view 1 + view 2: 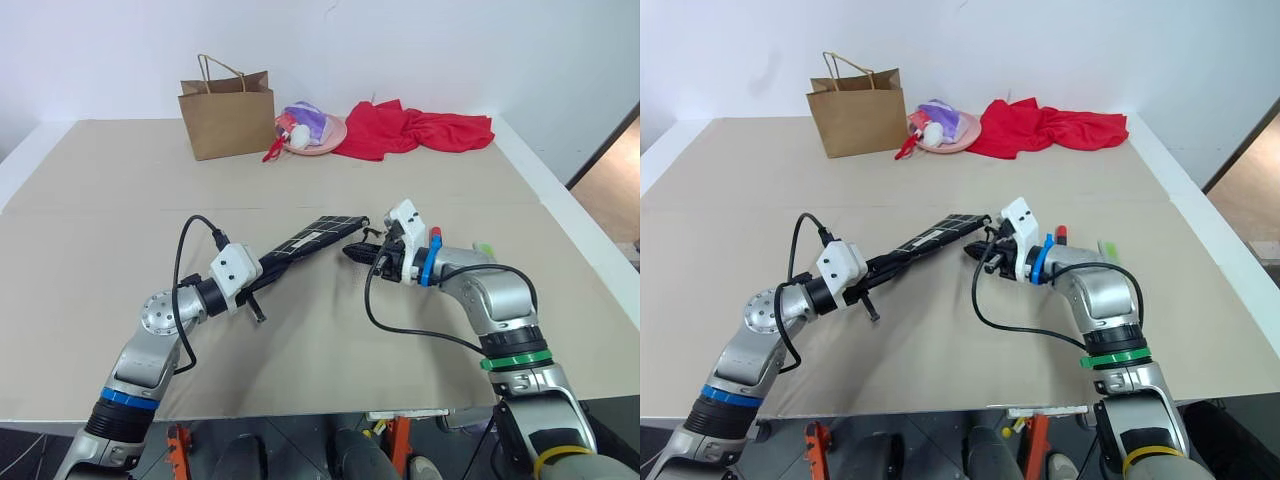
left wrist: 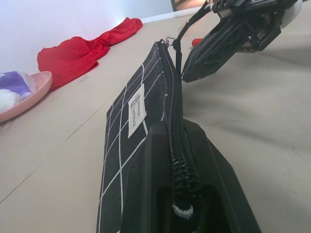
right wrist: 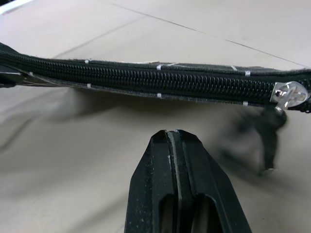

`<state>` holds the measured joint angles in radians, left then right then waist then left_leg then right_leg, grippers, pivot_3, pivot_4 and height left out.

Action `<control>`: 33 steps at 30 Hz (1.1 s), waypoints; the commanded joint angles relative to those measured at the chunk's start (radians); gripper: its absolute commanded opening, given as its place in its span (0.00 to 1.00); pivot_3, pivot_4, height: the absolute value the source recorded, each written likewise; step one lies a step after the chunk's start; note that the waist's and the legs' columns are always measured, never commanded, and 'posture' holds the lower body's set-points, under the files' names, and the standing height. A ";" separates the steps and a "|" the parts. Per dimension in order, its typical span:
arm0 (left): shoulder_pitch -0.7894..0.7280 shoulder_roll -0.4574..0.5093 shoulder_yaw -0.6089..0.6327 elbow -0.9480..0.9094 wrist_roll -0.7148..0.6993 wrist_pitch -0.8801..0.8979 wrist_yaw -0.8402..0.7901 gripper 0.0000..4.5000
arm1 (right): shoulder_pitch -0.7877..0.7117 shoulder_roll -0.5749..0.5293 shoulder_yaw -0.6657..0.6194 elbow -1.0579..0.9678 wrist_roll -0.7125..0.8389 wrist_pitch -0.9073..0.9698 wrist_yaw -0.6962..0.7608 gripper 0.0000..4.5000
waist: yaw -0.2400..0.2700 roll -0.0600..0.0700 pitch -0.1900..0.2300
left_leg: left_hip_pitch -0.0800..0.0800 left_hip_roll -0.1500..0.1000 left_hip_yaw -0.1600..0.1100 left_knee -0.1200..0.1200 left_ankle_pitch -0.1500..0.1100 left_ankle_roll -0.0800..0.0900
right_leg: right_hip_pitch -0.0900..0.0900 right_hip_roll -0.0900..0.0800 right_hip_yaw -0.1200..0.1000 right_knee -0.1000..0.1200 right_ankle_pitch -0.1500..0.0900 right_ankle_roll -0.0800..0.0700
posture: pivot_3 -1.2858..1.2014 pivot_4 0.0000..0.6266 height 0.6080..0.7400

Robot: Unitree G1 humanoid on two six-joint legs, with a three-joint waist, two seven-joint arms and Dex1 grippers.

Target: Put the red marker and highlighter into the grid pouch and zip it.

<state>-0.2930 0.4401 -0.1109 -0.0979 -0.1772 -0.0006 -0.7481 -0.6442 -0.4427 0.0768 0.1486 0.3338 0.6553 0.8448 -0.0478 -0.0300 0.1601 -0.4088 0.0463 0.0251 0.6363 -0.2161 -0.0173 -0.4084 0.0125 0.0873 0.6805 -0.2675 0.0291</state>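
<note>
- Both arms reach in from the near table edge. Left gripper (image 1: 262,283) is clamped on the near end of the grid pouch (image 1: 312,236), holding it off the table, zipper edge up.
- Pouch runs from the left gripper out toward the right gripper (image 1: 358,253); white label (image 2: 136,104) faces sideways in the left wrist view.
- Right gripper: fingers (image 3: 176,160) pressed flat together, nothing between them. It sits just short of the pouch's far end, beside the zipper line.
- Zipper (image 3: 160,77) looks closed along the length in view; metal slider (image 3: 288,94) at the far end, cord pull (image 3: 268,141) hanging below it, off to one side of the right fingertips and not pinched.
- Red marker (image 1: 436,236): only its red tip seen, on the table just behind the right wrist. Arm hides the rest.
- Highlighter (image 1: 484,247): a lime-green bit just beyond the right forearm, also mostly hidden.
- Both pens are on the table (image 1: 330,340), outside the pouch.
- Well beyond both grippers, along the far edge: brown paper bag (image 1: 228,118) upright, pink plate (image 1: 330,139) carrying purple and white items, crumpled red cloth (image 1: 415,129).
- Between the grippers and those far items, bare tabletop; only the right arm itself blocks the pens.
</note>
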 commanded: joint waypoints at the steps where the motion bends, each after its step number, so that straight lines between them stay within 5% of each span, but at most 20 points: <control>1: -0.009 -0.002 0.012 -0.039 -0.010 -0.007 0.004 0.00 | 0.018 -0.033 -0.026 -0.075 0.028 -0.009 0.032 0.02 | 0.000 0.000 0.000 | 0.000 0.000 0.000 0.000 0.000 0.000 | 0.000 0.000 0.000 0.000 0.000 0.000 | 0.52 0.24 1.00; 3: -0.009 -0.001 0.013 -0.039 -0.010 -0.008 0.003 0.00 | 0.033 -0.050 -0.040 -0.104 0.044 -0.012 0.050 0.02 | 0.000 0.000 0.000 | 0.000 0.000 0.000 0.000 0.000 0.000 | 0.000 0.000 0.000 0.000 0.000 0.000 | 0.52 0.24 1.00; 6: -0.012 -0.001 0.015 -0.036 -0.010 -0.007 0.003 0.00 | 0.054 -0.093 -0.045 -0.113 0.024 -0.022 0.042 0.20 | 0.000 0.000 0.000 | 0.000 0.000 0.000 0.000 0.000 0.000 | 0.000 0.000 0.000 0.000 0.000 0.000 | 0.52 0.24 1.00; 13: -0.012 -0.001 0.017 -0.036 -0.014 -0.007 0.001 0.00 | 0.111 -0.138 -0.092 -0.179 0.043 0.001 0.001 0.97 | -0.001 0.000 0.000 | 0.000 0.000 0.000 0.000 0.000 0.000 | 0.000 0.000 0.000 0.000 -0.001 0.001 | 0.52 0.24 1.00; 29: -0.030 -0.004 0.014 -0.022 -0.016 -0.011 -0.008 0.00 | -0.055 -0.010 -0.014 0.079 -0.086 -0.066 -0.122 0.97 | 0.000 0.000 0.000 | 0.000 0.000 0.001 0.000 0.000 -0.001 | 0.000 0.000 0.001 0.000 0.000 0.000 | 0.52 0.24 1.00; 33: -0.027 -0.003 0.015 -0.024 -0.014 -0.012 -0.006 0.00 | -0.069 -0.004 -0.027 0.089 -0.070 -0.075 -0.096 0.69 | 0.000 0.000 0.000 | 0.000 0.000 0.001 0.000 0.000 -0.001 | 0.000 0.000 0.001 0.000 0.000 0.000 | 0.52 0.24 1.00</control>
<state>-0.3110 0.4375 -0.1115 -0.0950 -0.1789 0.0007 -0.7539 -0.6889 -0.4419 0.0721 0.2560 0.2499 0.6005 0.7357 -0.0474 -0.0303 0.1603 -0.4090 0.0461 0.0259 0.6362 -0.2165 -0.0179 -0.4085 0.0121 0.0883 0.6803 -0.2675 0.0290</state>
